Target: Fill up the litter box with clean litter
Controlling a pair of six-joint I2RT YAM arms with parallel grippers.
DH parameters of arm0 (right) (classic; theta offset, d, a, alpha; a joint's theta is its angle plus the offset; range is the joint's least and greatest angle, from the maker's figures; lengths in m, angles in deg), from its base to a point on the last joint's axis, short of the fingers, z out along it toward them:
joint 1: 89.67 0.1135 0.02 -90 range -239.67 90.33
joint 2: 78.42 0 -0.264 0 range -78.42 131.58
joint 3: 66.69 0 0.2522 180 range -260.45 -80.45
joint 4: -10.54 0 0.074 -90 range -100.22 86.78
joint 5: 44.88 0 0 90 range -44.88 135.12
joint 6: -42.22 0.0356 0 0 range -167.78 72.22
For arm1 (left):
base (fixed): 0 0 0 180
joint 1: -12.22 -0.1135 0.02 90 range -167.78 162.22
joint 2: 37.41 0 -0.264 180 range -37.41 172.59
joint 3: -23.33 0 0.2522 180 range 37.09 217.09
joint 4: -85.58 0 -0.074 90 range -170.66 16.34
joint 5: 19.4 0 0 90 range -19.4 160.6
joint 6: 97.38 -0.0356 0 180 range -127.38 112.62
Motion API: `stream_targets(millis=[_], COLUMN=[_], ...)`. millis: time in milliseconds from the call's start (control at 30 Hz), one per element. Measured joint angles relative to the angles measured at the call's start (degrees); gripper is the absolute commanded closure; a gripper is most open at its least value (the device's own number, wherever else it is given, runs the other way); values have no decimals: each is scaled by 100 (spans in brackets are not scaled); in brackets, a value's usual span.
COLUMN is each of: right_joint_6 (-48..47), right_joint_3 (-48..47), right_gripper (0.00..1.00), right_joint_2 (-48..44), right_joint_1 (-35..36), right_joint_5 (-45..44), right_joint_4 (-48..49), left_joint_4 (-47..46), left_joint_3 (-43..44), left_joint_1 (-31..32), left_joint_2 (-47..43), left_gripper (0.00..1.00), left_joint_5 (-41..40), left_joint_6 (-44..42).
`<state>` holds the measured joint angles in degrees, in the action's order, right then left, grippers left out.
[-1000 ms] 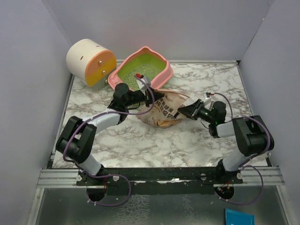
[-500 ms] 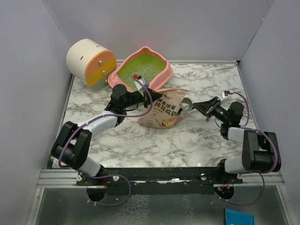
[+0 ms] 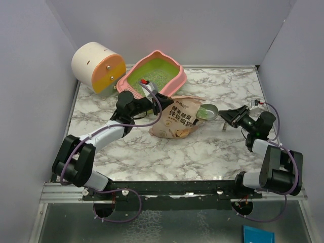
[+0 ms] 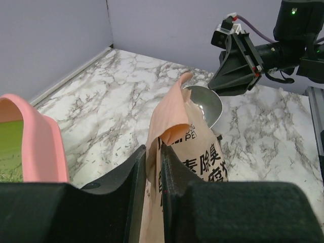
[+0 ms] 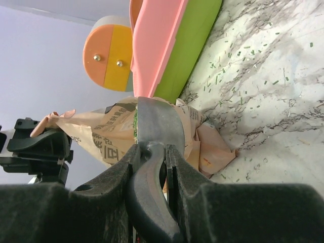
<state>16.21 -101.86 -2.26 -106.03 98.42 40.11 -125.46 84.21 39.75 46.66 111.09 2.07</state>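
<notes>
Litter box (image 3: 154, 76) sits just behind the bag (image 3: 177, 119), pink wavy rim, lime-green inside, with only a thin scatter of clean litter (image 3: 152, 78) on its floor, so the fill is judged barely begun. Left gripper (image 3: 161, 98) is at the bag's back edge, between bag and box, jaws pressed together on the bag's top flap and holding the mouth up. The metal scoop (image 3: 206, 111) hangs just outside the bag's mouth on the side away from the box. Right gripper (image 3: 230, 117) is clamped on its handle, further out from the bag. The step in hand looks like scooping: bowl out of the bag, load not yet delivered. The next move likely calls for carrying the scoop level over the bag and the left gripper, clearing the pink lip, then tipping over the green floor; a tilt on the way would spill. The top view shows a pale greenish fill in the bowl. The left wrist view shows only bright metal on the scoop (image 4: 205, 104), so no load can be confirmed there, but it does show the flap pinched between the fingers (image 4: 134, 174). The right wrist view shows the scoop (image 5: 154, 124) edge-on with a green sliver at its rim, stray granules (image 5: 238, 66) on the marble table (image 5: 283, 111) beside the bag, and a cream-and-orange cylinder (image 5: 109, 55) beyond the bag.
</notes>
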Motion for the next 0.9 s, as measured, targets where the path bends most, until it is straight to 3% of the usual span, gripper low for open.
stream_targets(millis=[467, 600, 800, 900], right_joint_6=[835, 1174, 2341, 2830], right_joint_3=[223, 326, 527, 555], right_gripper=[99, 99, 99, 99], right_joint_2=[501, 793, 2138, 2658], right_joint_1=[-146, -164, -166, -166], right_joint_5=[326, 404, 509, 507], right_joint_4=[909, 1596, 3637, 3880], left_joint_4=[11, 15, 11, 20], left_joint_3=[0, -28, -44, -96], left_joint_1=[-17, -17, -17, -17], left_joint_2=[-278, -472, -651, -726], left_gripper=[64, 63, 62, 62], left_joint_5=[-35, -122, -227, -297], left_joint_6=[44, 13, -24, -44])
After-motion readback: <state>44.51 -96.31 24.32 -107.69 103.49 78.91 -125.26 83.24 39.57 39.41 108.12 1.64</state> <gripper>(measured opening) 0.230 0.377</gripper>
